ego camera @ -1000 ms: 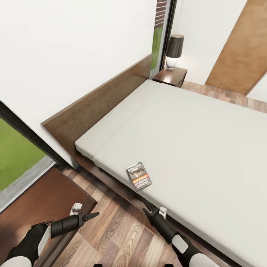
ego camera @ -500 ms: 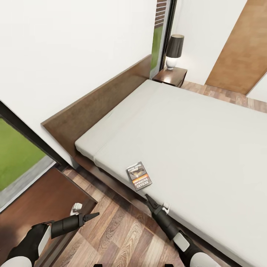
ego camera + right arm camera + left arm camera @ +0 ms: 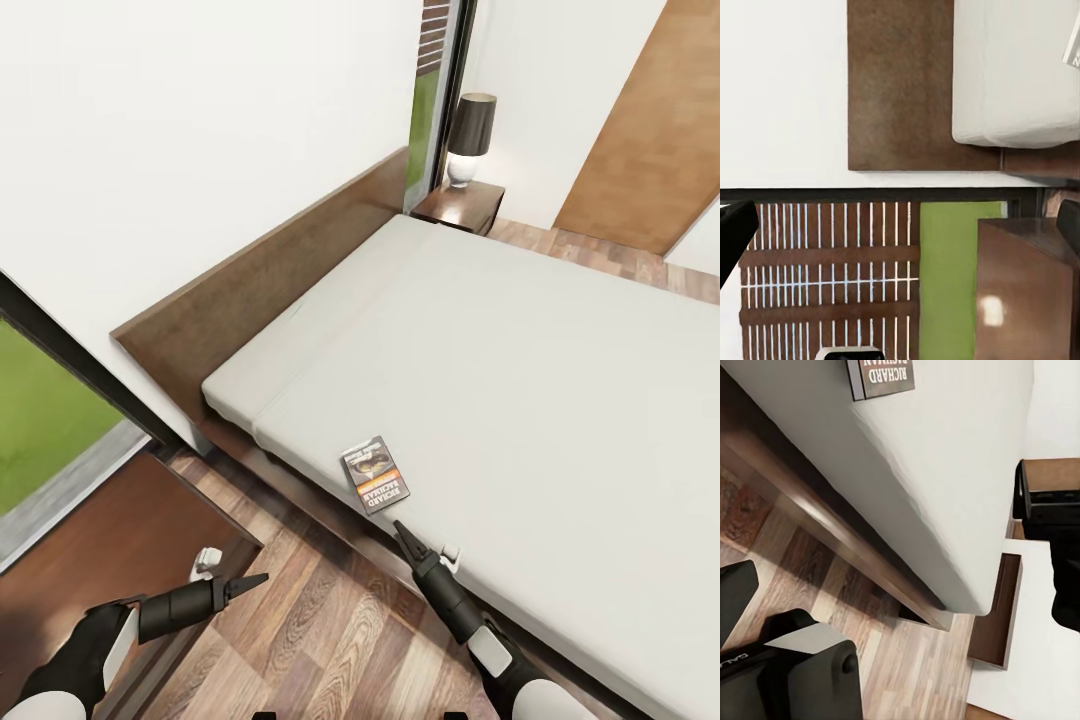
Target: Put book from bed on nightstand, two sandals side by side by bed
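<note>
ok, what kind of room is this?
A bedroom, most likely. A large bed with an off-white mattress and long brown headboard takes up most of the head view, and a nightstand carrying a dark-shaded lamp stands at its far corner. A book lies on the mattress.
</note>
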